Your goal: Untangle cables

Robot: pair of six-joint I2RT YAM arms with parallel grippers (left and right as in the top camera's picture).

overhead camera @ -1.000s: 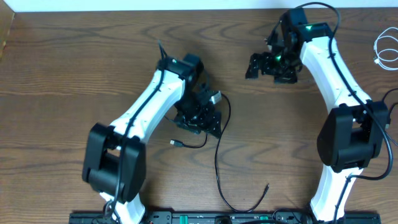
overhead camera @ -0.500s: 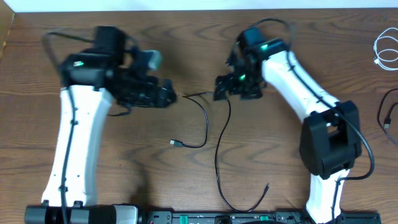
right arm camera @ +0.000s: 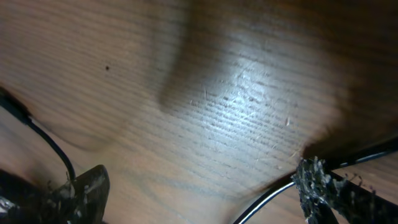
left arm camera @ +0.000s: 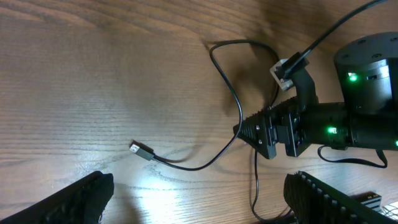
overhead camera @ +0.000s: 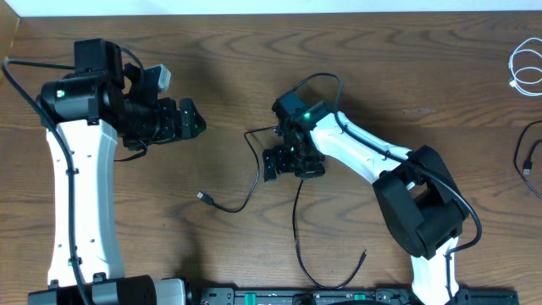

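A black cable (overhead camera: 252, 182) lies in a loose curve at the table's middle, its plug (overhead camera: 203, 197) to the left. It also shows in the left wrist view (left arm camera: 236, 106), with its plug (left arm camera: 142, 149). The same black cable (overhead camera: 295, 229) runs on from under my right gripper (overhead camera: 270, 165) toward the front edge. My right gripper (right arm camera: 199, 193) is open and low over the wood, with a black cord by each finger (right arm camera: 264, 200). My left gripper (overhead camera: 196, 124) is open and empty, raised at the left (left arm camera: 199, 202). A white cable (overhead camera: 525, 68) is coiled at the far right.
Another black cable (overhead camera: 527, 152) lies at the right edge, below the white one. The right arm (overhead camera: 364, 152) stretches across the table's middle. A black rail (overhead camera: 296, 296) runs along the front edge.
My left arm has swung away from the cables to the left and opened. My right arm has come down from the back to the centre. The middle cable's plug has shifted left.
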